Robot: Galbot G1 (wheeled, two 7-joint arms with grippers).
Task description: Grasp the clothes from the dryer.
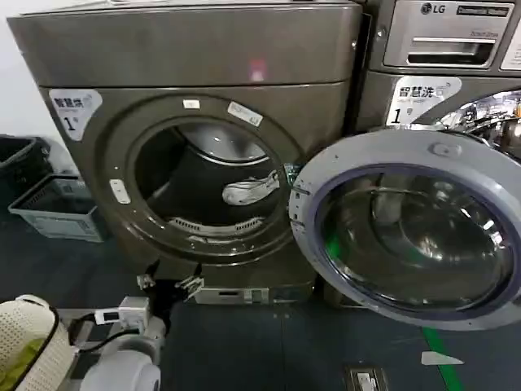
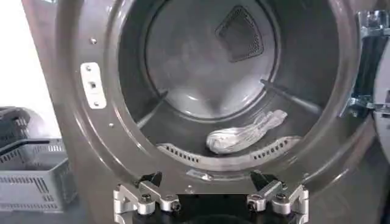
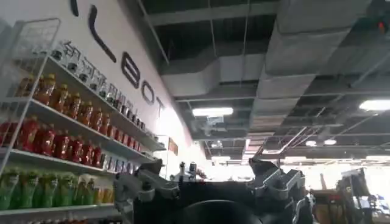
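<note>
The dryer (image 1: 195,57) stands straight ahead, a dark bronze-grey machine whose round door (image 1: 358,148) is swung wide to the right. Inside its steel drum (image 2: 195,79) the clothes (image 1: 248,190) lie as a small whitish bundle on the drum floor, right of centre. In the left wrist view the clothes (image 2: 241,135) rest just behind the perforated lip. My left gripper (image 1: 170,284) hovers low in front of the porthole's bottom rim, outside the drum. The left gripper (image 2: 206,181) is open with nothing between its fingers. My right gripper (image 3: 206,171) points up at a ceiling, open and holding nothing.
A grey slatted crate (image 1: 57,208) and a dark bin (image 1: 20,159) stand on the floor left of the dryer. A white perforated basket (image 1: 24,330) with yellow-green cloth sits at bottom left. The silver LG machine (image 1: 448,49) stands behind the open door. Green tape (image 1: 440,358) marks the floor.
</note>
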